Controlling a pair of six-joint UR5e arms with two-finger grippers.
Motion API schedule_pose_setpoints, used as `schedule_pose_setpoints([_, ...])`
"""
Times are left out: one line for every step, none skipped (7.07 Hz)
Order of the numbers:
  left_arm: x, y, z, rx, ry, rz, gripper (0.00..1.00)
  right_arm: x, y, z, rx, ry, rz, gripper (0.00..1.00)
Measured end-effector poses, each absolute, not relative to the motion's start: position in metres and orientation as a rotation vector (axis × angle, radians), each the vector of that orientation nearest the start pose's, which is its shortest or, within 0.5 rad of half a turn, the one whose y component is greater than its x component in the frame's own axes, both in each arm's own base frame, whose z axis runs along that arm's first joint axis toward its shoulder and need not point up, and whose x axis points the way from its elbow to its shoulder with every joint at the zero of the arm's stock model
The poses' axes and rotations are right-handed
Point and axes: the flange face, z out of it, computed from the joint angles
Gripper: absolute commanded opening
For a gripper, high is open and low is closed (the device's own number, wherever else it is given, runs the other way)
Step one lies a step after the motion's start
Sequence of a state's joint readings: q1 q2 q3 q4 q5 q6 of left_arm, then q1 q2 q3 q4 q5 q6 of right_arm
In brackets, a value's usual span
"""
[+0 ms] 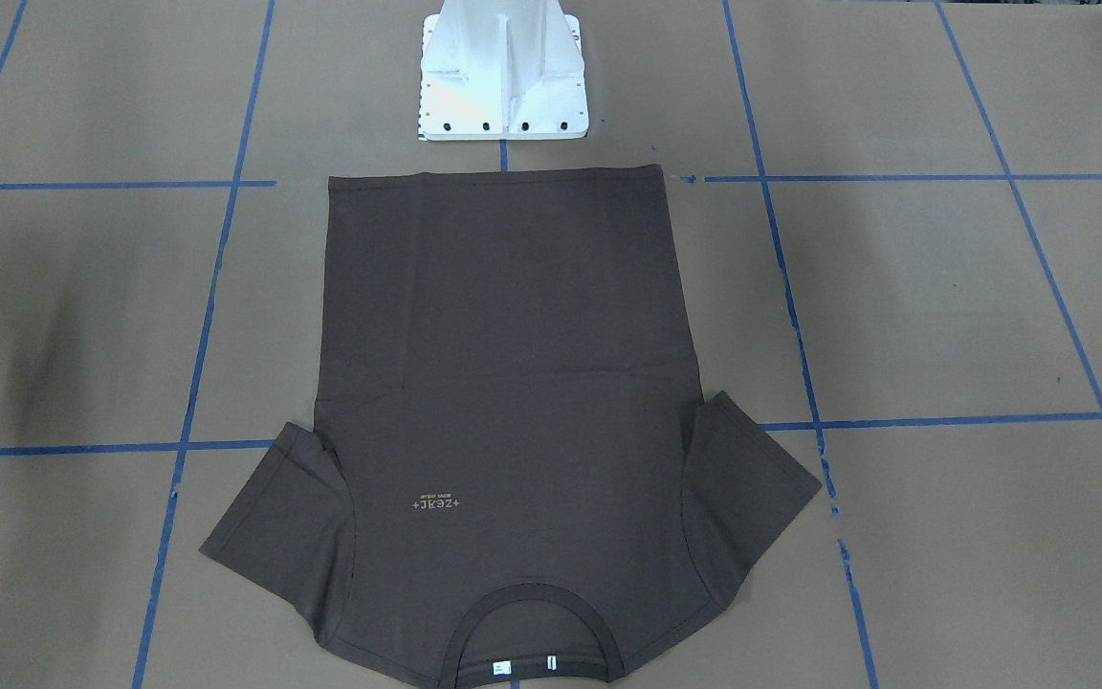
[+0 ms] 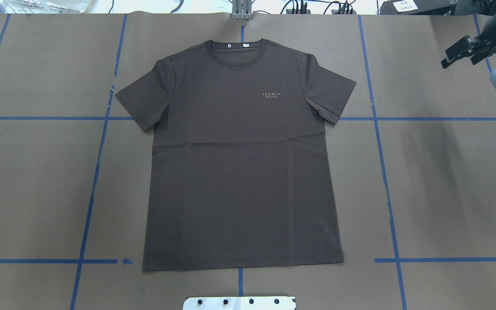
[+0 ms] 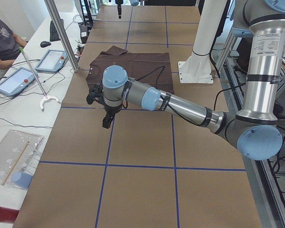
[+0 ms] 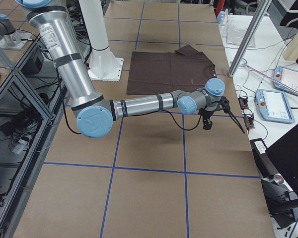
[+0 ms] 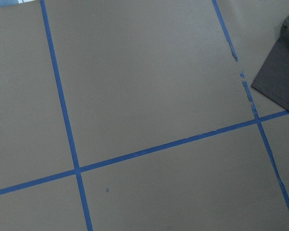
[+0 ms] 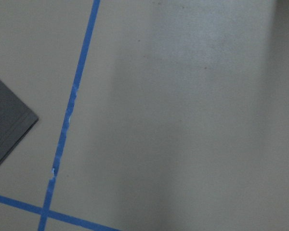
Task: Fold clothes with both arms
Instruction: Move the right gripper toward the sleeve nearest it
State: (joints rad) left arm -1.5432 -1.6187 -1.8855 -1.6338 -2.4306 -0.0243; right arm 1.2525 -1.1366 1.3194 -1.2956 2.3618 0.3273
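The dark brown T-shirt [image 2: 239,163] lies flat and front up in the middle of the table, collar away from the robot and hem toward the base. It also shows as the shirt [image 1: 503,383]. My right gripper [image 2: 465,52] hovers far off past the shirt's right sleeve, its two black fingers apart and empty. The left gripper [image 3: 102,114] hangs over bare paper beyond the other sleeve; it is open. Each wrist view catches only a sleeve corner [image 5: 282,72] [image 6: 5,125].
Brown paper with a blue tape grid [image 2: 97,172] covers the table. The white pedestal base [image 1: 503,77] stands just behind the hem. A metal post [image 3: 61,33], tablets [image 3: 52,59] and a seated person [image 3: 2,40] line the operators' side.
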Motion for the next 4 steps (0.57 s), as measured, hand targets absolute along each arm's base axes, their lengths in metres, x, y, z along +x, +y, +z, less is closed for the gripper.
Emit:
schedule_pose_setpoints([-0.040,-0.510,0.469,0.403,0.847,0.205,1.00,-0.191,-0.682,0.473,0.165,-0.870,-0.183,1.00])
schedule_pose_setpoints([-0.026,-0.525,0.476,0.406,0.830,0.231,1.00,-0.227,-0.692,0.447,0.173,-0.861,-0.166,1.00])
schedule_pose_setpoints([-0.005,-0.541,0.481,0.398,0.806,0.260,1.00,-0.273,-0.696,0.427,0.202,-0.846,-0.121,1.00])
schedule_pose_setpoints([0.005,-0.549,0.483,0.406,0.793,0.279,1.00,-0.320,-0.698,0.420,0.242,-0.835,-0.082,1.00])
